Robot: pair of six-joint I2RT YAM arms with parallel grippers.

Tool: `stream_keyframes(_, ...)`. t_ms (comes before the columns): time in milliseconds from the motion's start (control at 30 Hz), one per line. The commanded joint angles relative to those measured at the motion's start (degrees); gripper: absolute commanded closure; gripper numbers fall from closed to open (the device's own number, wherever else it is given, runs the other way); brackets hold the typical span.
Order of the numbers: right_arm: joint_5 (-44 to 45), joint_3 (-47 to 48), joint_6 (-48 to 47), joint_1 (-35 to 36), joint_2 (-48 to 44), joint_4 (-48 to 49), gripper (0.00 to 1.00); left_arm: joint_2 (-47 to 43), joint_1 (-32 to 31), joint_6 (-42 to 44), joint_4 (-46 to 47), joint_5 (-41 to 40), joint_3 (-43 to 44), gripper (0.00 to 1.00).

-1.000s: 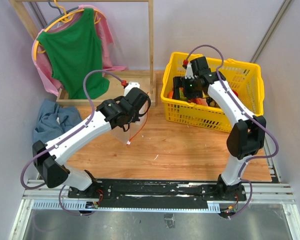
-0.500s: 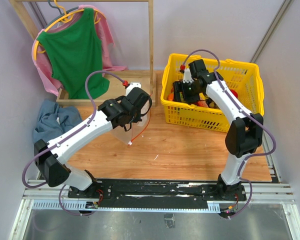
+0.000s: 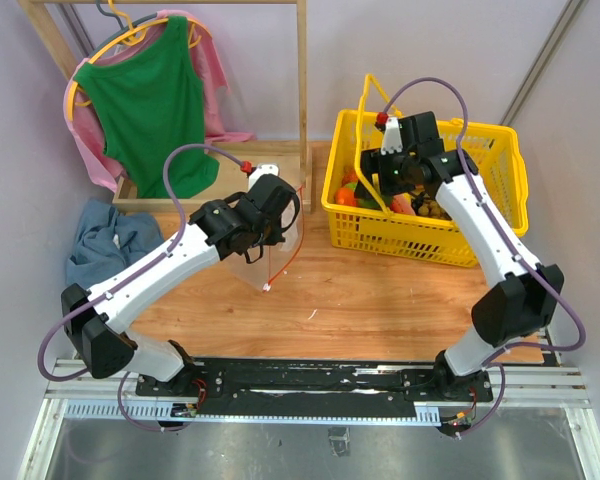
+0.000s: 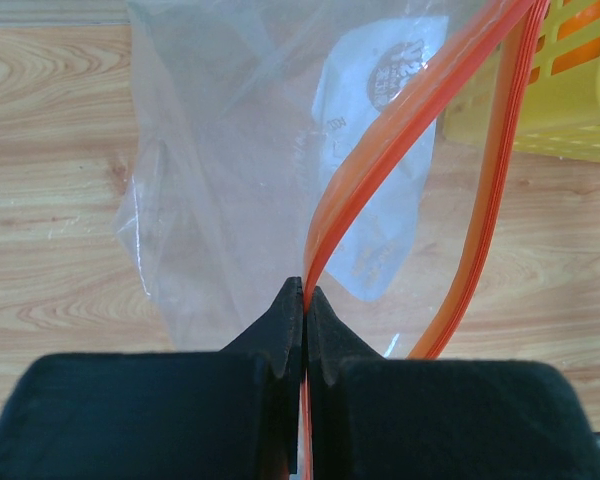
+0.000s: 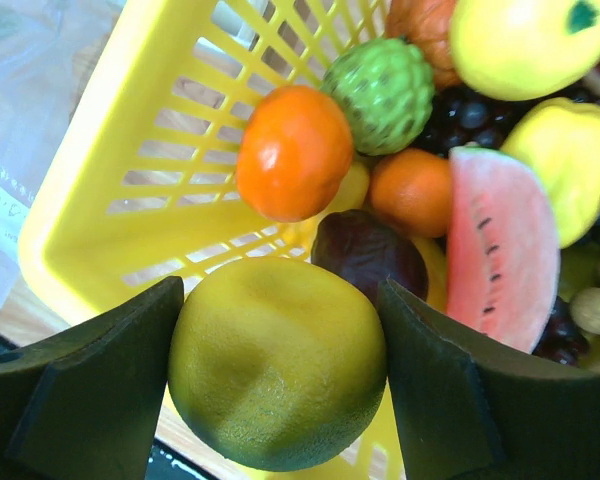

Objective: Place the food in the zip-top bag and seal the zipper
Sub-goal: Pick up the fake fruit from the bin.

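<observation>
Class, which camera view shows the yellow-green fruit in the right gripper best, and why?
The right wrist view: the yellow-green fruit fills the foreground, clamped in the right gripper. In the top external view it cannot be made out above the yellow basket. The left wrist view does not show it.

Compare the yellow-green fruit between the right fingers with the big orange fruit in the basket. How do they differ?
Colour: the yellow-green fruit is dull olive-yellow; the orange fruit is bright, glossy orange. State: the yellow-green fruit is clamped between the right fingers; the orange fruit lies loose in the yellow basket among other food. Surface: the yellow-green fruit has shallow dents; the orange fruit looks smooth. Both are round fruits.
</observation>
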Motion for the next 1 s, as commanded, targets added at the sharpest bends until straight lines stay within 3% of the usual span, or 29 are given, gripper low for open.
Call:
stream_keyframes(0,7.6,-2.49,-0.63,0.16,-5.69,4.72,0.64,-1.22,0.27,-1.14,1.03,0.44,-0.53,1.0)
stream_keyframes(133,16.83,-2.8,-1.31,0.18,-6.02,4.8,0.68,-1.3,0.25,-1.38,1.26,0.79,-0.66,1.0)
stream_keyframes(433,24.85,-2.84,-1.78,-0.39,-0.16,2.44,0.73,-1.94,0.27,-1.96,1.24,1.42,-1.06,1.0)
stream_keyframes(633,18.24,-4.31,-3.48,-0.12,-7.37,5.66,0.74,-2.7,0.27,-1.98,1.13,1.53,-0.89,1.0)
stream_keyframes(967,1.59,-18.64,-6.88,4.42,-27.86,22.26,0.74,-4.59,0.27,-2.1,1.0,3.54,-0.23,1.0)
